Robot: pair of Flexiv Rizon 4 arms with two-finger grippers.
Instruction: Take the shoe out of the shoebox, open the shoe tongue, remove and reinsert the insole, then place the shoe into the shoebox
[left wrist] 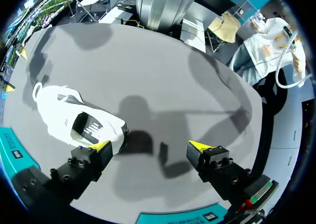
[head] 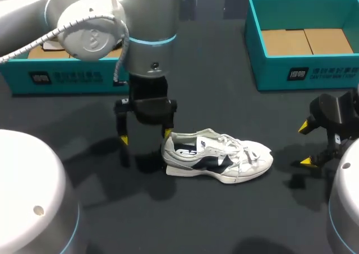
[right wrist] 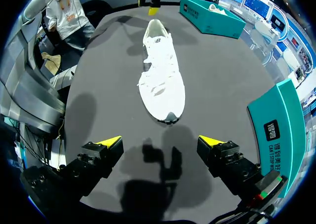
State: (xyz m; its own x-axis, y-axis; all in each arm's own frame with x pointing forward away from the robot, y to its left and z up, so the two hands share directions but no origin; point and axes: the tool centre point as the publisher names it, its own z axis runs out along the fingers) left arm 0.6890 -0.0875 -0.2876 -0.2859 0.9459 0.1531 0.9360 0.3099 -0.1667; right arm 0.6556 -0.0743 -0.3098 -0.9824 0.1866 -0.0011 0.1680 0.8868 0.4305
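Shoe: white lace-up sneaker with navy panels (head: 217, 156), frame centre.
My left pincer (head: 145, 136): spread, empty, heel just beside one tip.
My right pincer (head: 304, 144): spread, empty, right of the toe, apart.

- Our left arm (head: 140, 18) is a thick silver-grey tube with a thin light-blue ring (head: 150, 40).
- A white spiral-wrapped cable (head: 39, 40) runs along it, at ten o'clock from the ring.
- Our left gripper (head: 145, 136) is black, with yellow tips.
- Our right gripper (head: 304, 144) matches it.
- Its black finger blocks (right wrist: 98, 162) carry small round screws.
- White domed shells (head: 28, 192) sit at seven and five o'clock in the head view.
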